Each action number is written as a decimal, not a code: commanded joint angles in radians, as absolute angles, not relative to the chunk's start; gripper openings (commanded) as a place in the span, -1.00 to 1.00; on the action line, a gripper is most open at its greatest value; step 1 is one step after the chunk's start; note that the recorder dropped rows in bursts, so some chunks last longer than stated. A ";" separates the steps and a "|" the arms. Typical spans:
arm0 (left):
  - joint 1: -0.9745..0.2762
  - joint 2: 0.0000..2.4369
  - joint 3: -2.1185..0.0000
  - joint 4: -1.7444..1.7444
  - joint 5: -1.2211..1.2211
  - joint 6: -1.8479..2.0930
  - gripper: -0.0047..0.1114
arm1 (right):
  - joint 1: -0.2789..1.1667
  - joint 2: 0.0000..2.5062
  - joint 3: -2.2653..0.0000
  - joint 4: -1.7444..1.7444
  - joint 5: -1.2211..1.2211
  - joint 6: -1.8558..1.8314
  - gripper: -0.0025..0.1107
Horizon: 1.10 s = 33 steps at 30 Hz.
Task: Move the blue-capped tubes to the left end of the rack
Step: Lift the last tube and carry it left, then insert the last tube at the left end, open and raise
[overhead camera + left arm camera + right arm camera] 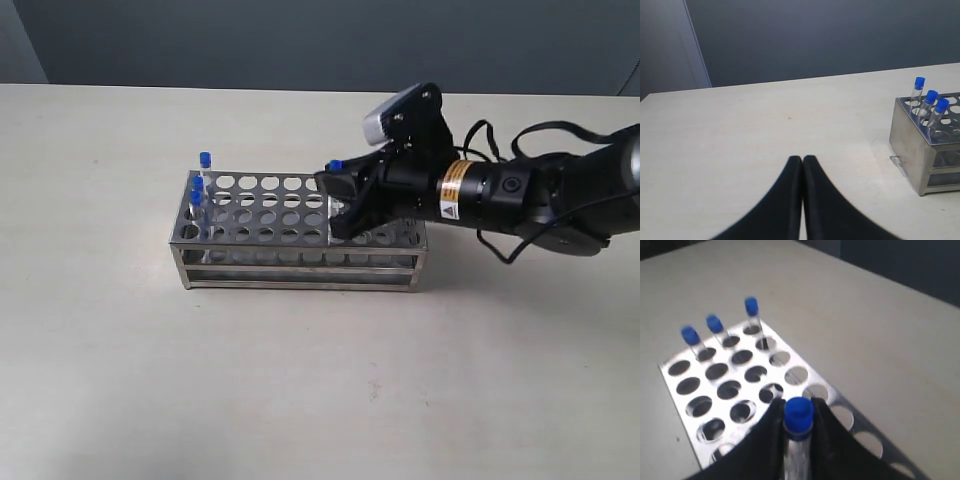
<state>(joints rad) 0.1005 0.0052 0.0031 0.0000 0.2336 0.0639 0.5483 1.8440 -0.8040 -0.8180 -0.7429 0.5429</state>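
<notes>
The steel rack (300, 232) lies lengthwise on the table. Three blue-capped tubes (199, 188) stand in holes at its left end, also seen as tubes (715, 326) in the right wrist view and tubes (930, 97) in the left wrist view. My right gripper (338, 190) hovers over the rack's middle, shut on a fourth blue-capped tube (798, 416) held between its black fingers (771, 432), its cap (336, 165) poking above them. My left gripper (803, 160) is shut and empty, low over bare table, well away from the rack (927, 150).
The beige table (300, 380) ends at a dark wall behind. The right arm with its cables (530, 190) stretches over the rack's right end. Many rack holes (730, 390) stand vacant.
</notes>
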 commanded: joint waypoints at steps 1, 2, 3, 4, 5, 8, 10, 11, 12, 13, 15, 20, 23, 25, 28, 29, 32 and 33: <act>0.096 0.000 0.000 0.000 0.232 0.063 -0.90 | 0.550 1.710 -0.806 -0.843 -0.781 0.553 -0.97; 0.096 0.000 0.000 0.000 0.232 0.063 -0.90 | 0.550 1.691 -0.810 -0.845 -0.781 0.555 -0.97; 0.096 0.000 0.000 0.000 0.232 0.063 -0.90 | 0.553 1.680 -0.815 -0.848 -0.781 0.561 -0.97; 0.096 0.000 0.000 0.000 0.232 0.063 -0.90 | 0.560 1.670 -0.822 -0.845 -0.781 0.564 -0.97; 0.096 0.000 0.000 0.000 0.232 0.063 -0.90 | 0.569 1.668 -0.831 -0.845 -0.783 0.570 -0.97; 0.096 0.000 0.000 0.000 0.232 0.063 -0.90 | 0.609 1.674 -0.866 -0.845 -0.779 0.577 -0.97; 0.096 0.000 0.000 0.000 0.232 0.063 -0.90 | 0.642 1.686 -0.890 -0.845 -0.776 0.577 -0.97; 0.096 0.000 0.000 0.000 0.232 0.063 -0.90 | 0.661 1.696 -0.906 -0.845 -0.774 0.577 -0.97; 0.096 0.000 0.000 0.000 0.232 0.063 -0.90 | 0.679 1.707 -0.920 -0.845 -0.772 0.577 -0.97; 0.096 0.000 0.000 0.000 0.232 0.063 -0.90 | 0.697 1.724 -0.938 -0.845 -0.772 0.577 -0.97; 0.096 0.000 0.000 0.000 0.232 0.063 -0.90 | 0.728 1.761 -0.976 -0.845 -0.772 0.577 -0.97; 0.096 0.000 0.000 0.000 0.232 0.063 -0.90 | 0.804 1.872 -1.068 -0.848 -0.769 0.577 -0.97; 0.096 0.000 0.000 0.000 0.232 0.063 -0.90 | 0.829 1.935 -1.119 -0.848 -0.752 0.579 -0.97; 0.096 0.000 0.000 0.000 0.232 0.063 -0.90 | 0.829 1.971 -1.150 -0.855 -0.750 0.579 -0.97; 0.096 0.000 0.000 0.000 0.232 0.063 -0.90 | 0.829 2.008 -1.170 -0.855 -0.730 0.579 -0.97; 0.096 0.000 0.000 0.000 0.232 0.063 -0.90 | 0.829 2.010 -1.170 -0.855 -0.725 0.579 -0.97; 0.096 0.000 0.000 0.000 0.232 0.063 -0.90 | 0.829 2.018 -1.170 -0.855 -0.678 0.579 -0.97; 0.096 0.000 0.000 0.000 0.232 0.063 -0.90 | 0.829 2.022 -1.170 -0.855 -0.654 0.579 -0.97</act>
<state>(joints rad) 0.1005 0.0052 0.0031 0.0000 0.2336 0.0639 0.8294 2.0169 -1.1648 -0.8547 -0.6891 0.5799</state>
